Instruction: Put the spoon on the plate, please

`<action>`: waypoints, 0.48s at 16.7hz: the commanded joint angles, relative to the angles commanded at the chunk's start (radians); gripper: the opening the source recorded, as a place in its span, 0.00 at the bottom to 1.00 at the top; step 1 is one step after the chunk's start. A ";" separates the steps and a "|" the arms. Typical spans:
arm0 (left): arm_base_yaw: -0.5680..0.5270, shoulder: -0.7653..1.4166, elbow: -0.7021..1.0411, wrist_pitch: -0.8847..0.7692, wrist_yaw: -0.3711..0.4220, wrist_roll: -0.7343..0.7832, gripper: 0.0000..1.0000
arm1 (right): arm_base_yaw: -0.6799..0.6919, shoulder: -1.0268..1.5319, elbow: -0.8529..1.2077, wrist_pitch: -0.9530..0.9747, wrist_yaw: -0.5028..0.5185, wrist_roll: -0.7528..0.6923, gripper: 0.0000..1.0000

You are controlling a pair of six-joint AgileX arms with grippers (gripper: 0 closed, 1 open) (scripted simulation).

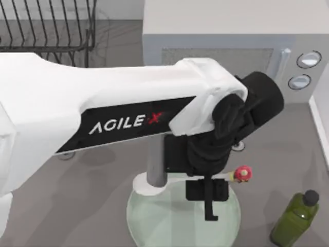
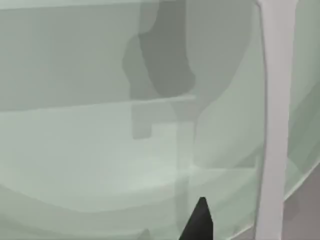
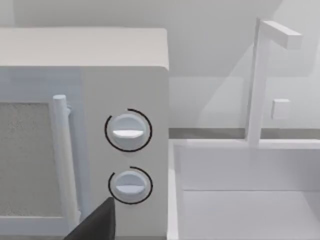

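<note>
The pale green plate (image 1: 169, 226) lies at the table's front centre. The white spoon stretches across its far part: the bowl (image 1: 145, 185) is at the plate's left rim and the red-pink knob (image 1: 242, 174) sticks out just past the right rim. My left arm reaches over it from the left, and my left gripper (image 1: 208, 198) holds the handle above the plate. In the left wrist view the handle (image 2: 274, 125) runs over the plate (image 2: 75, 150), with one dark fingertip (image 2: 199, 222) beside it. My right gripper (image 3: 95, 225) is parked facing the microwave.
A microwave (image 1: 231, 36) stands at the back, with its knobs (image 3: 128, 131) close to my right wrist. A wire dish rack (image 1: 49, 25) is at the back left. A green bottle (image 1: 297, 218) stands right of the plate. A white sink with a faucet (image 3: 257, 80) lies at the right.
</note>
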 joint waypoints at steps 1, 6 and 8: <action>0.000 0.005 -0.013 -0.010 0.006 0.002 0.00 | 0.000 0.000 0.000 0.000 0.000 0.000 1.00; -0.007 0.053 -0.078 -0.044 0.037 0.001 0.00 | 0.000 0.000 0.000 0.000 0.000 0.000 1.00; -0.008 0.065 -0.089 -0.043 0.043 0.000 0.00 | 0.000 0.000 0.000 0.000 0.000 0.000 1.00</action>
